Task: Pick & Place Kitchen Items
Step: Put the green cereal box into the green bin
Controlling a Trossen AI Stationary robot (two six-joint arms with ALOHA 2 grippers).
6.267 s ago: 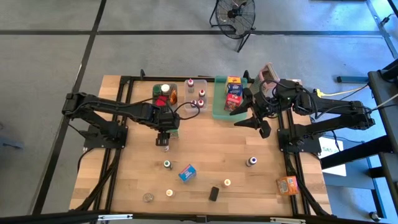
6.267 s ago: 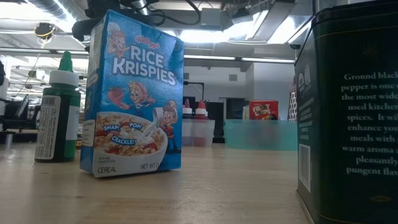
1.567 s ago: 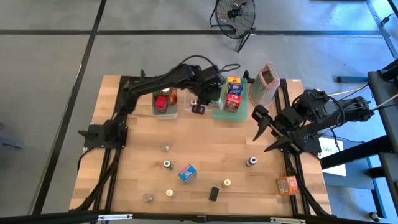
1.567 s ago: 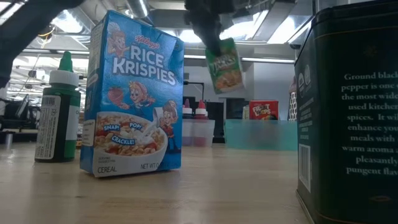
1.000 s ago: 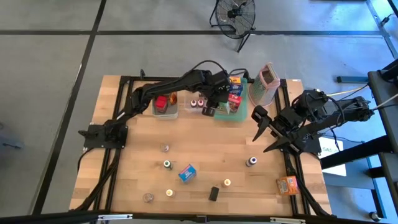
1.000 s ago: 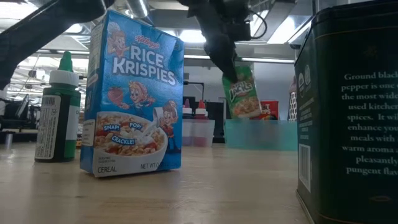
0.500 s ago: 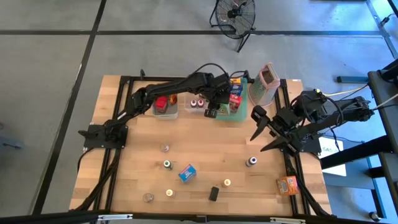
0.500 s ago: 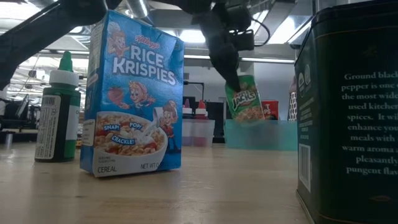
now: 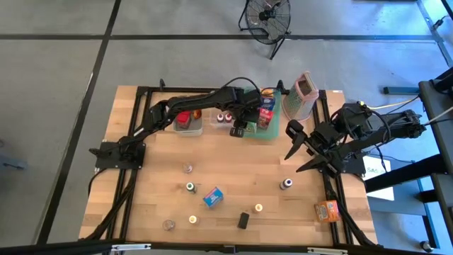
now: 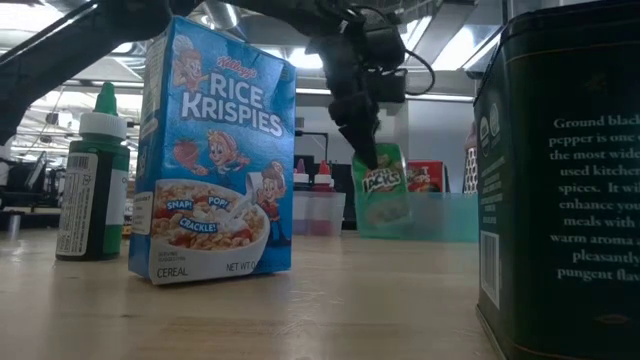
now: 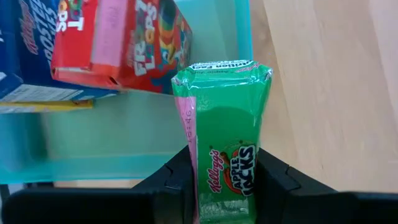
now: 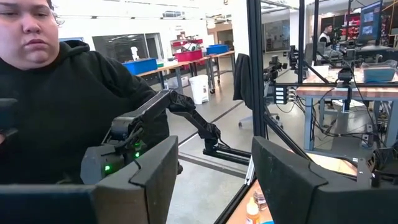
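Note:
My left gripper is shut on a small green Apple Jacks box at the near left corner of the green tray. In the low view the box hangs tilted below the fingers, level with the tray wall. A red Froot Loops box and a blue box stand in the tray. My right gripper hovers open and level at the table's right side, away from all items. My left gripper pinches the green box near its upper end between its two fingers, one on each opposite side. The fingers slant steeply down from above. The box hangs tilted, its lower end over the tray floor; whether it touches I cannot tell.
Two clear bins and a pinkish grater flank the tray. On the near table stand a Rice Krispies box, a green-capped bottle, a black tin, an orange box and small jars. A person sits beyond.
My left gripper has gone down toward the tray with the green box, which has dropped from well above the tray wall to level with it and stays tilted in the hold.

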